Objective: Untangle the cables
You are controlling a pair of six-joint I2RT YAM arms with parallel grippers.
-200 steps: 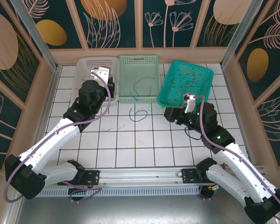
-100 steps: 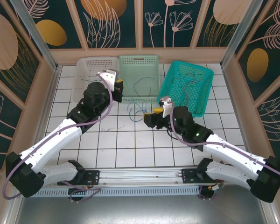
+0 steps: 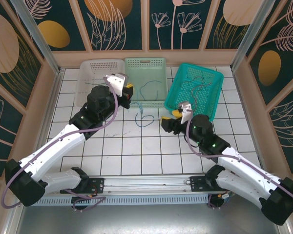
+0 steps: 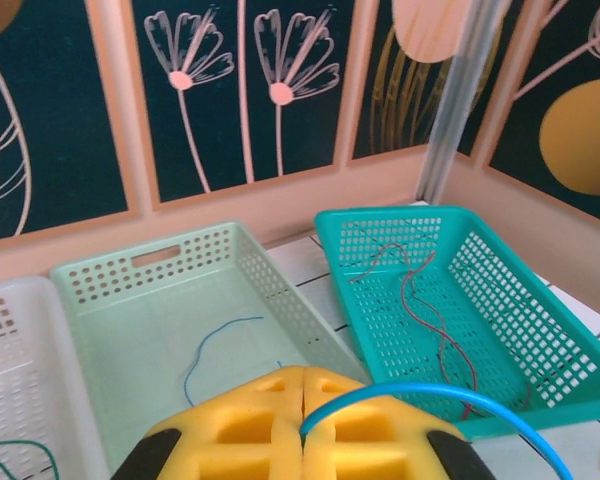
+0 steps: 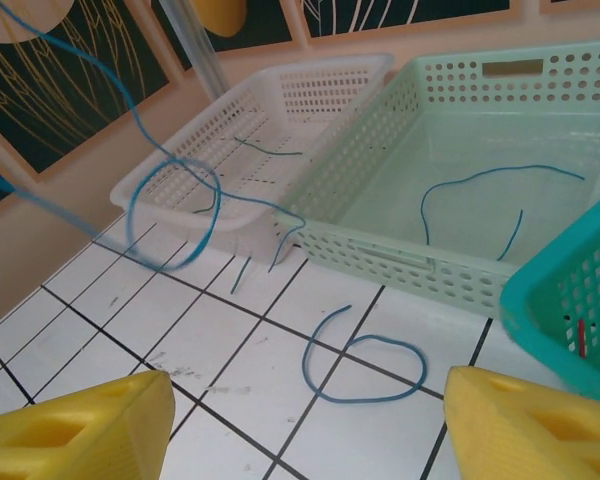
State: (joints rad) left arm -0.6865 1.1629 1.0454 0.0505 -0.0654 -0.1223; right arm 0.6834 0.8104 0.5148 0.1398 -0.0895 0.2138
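Observation:
My left gripper [image 3: 129, 90] hovers at the front rim of the mint basket [image 3: 145, 62], its yellow pads [image 4: 250, 430] shut on a blue cable [image 4: 430, 393] that dangles to the tiles [image 3: 139, 105] and hangs in loops [image 5: 170, 200] in the right wrist view. A second blue cable [image 5: 365, 360] lies curled on the tiles [image 3: 145, 120]. My right gripper [image 3: 169, 120] is open just right of it [image 5: 310, 430], holding nothing. Another blue cable [image 5: 480, 185] rests inside the mint basket. Red and dark cables [image 4: 420, 290] lie in the teal basket [image 3: 194, 90].
A white basket [image 3: 90, 73] at the back left holds a thin green cable [image 5: 265, 150]. The three baskets stand in a row along the back wall. White tiles [image 3: 136, 146] stretch between the arms.
The right gripper came from the teal basket to the table's middle, then drew back a little to the right. The left gripper shifted right and now holds a blue cable up.

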